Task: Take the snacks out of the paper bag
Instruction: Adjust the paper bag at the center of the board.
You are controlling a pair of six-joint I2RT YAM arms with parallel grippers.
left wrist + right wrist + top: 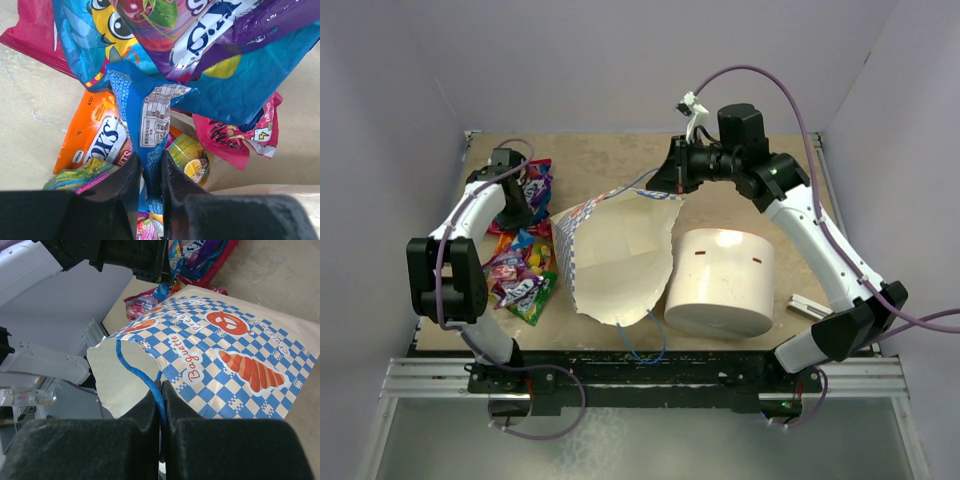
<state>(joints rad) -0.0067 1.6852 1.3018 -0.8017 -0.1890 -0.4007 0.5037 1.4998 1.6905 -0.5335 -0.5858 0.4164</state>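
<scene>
Counter: a pale beige board carries everything in the scene.

Paper bag: the blue-and-white checkered paper bag with orange pastry prints sits mid-counter, its open mouth turned towards the top camera. It lies between the heap of packets on its left and a cylinder on its right.

Right gripper: the right gripper is clenched on the bag's thin blue cord handle, with the cord pinched between the two black fingers at the bag's far edge.

Snacks: the shiny, brightly coloured snack packets lie heaped on the counter just left of the bag, outside it. More purple and blue ones lie further back. Whether any remain inside the bag cannot be told.

Left gripper: the left gripper is pinched on a crumpled blue foil packet with a white nutrition label, and its dark fingers press the packet's lower end from both sides.

Around the held packet: an orange packet is on one side, a pink one on the other, a green-and-yellow one just beside the fingers, and a purple one overlapping at the top.

White cylinder: a large white drum lies just beside the bag's right edge.

Grey bar: a small flat pale bar lies right of the cylinder, near the right arm.
</scene>
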